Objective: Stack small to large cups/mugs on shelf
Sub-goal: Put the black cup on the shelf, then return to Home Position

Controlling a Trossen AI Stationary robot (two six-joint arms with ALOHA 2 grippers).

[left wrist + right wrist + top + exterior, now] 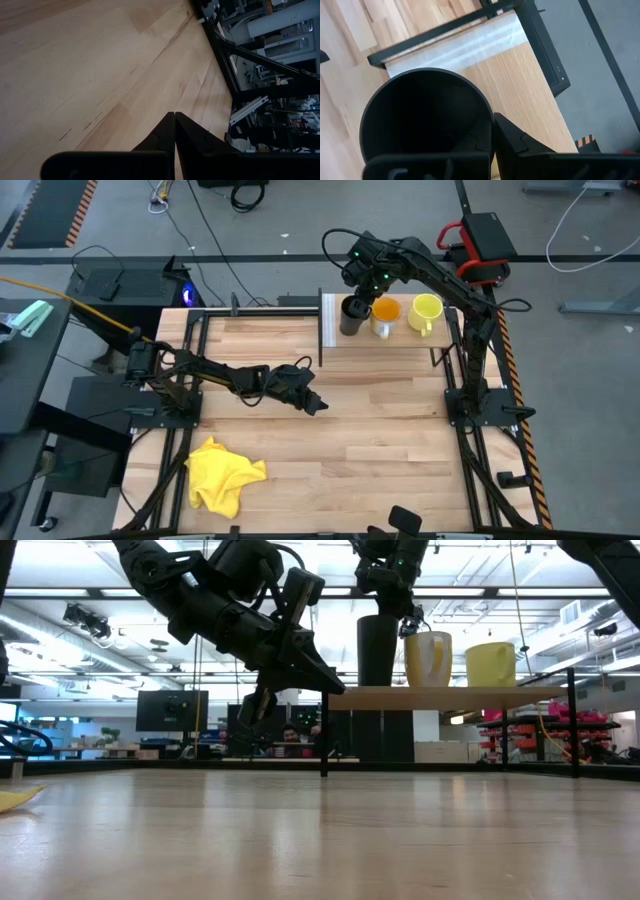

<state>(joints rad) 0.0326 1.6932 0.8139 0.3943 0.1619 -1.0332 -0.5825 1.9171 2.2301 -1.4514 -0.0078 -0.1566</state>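
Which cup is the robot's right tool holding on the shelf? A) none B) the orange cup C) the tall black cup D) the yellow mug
C: the right tool pinches the rim of the tall black cup, which stands at the end of the shelf beside the orange cup.

Shelf (400, 340) sitting at far edge of table (380, 440), right of middle. Three vessels standing in row on shelf: tall cup (352, 317) nearest upright end panel (324, 320), shorter cup (384, 315) close beside it, mug (425, 313) apart toward shelf's right end. Right gripper (358, 280) pinching tall cup's rim, one finger inside. Left gripper (318, 407) hovering over table's middle, well apart from shelf. Cloth (222, 472) lying near table's near-left corner.
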